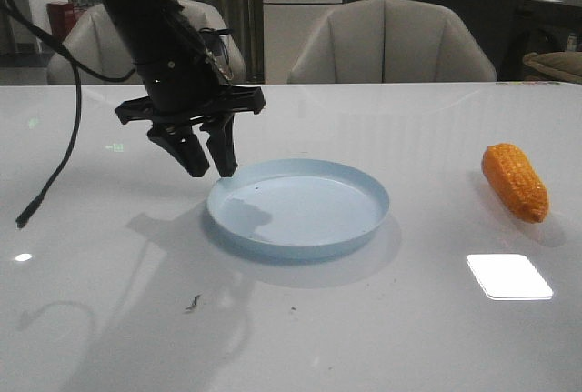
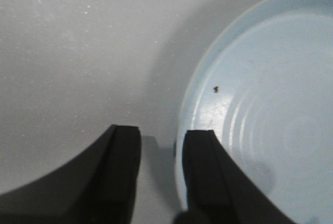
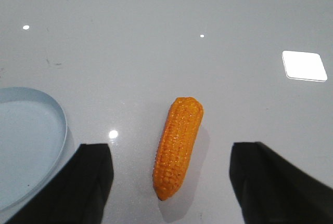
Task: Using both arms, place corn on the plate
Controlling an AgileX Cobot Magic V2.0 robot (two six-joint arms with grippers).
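Note:
The pale blue plate (image 1: 300,248) lies mid-table, with nothing in it but a dark speck. My left gripper (image 1: 213,172) hangs at the plate's left rim and is open. In the left wrist view one finger is over the plate (image 2: 260,104) just inside its rim and the other is over bare table, so the left gripper (image 2: 162,140) straddles the rim with a narrow gap. The orange corn (image 1: 516,181) lies on the table far right of the plate. My right gripper (image 3: 171,151) is wide open up off to the side of the corn (image 3: 179,143), tilted toward it, not touching. The right arm is out of the front view.
A black cable (image 1: 56,169) hangs from the left arm down to the table. A bright square reflection (image 1: 509,276) lies near the front right. Small dark crumbs (image 1: 193,303) sit in front of the plate. Chairs (image 1: 391,42) stand behind the table's far edge.

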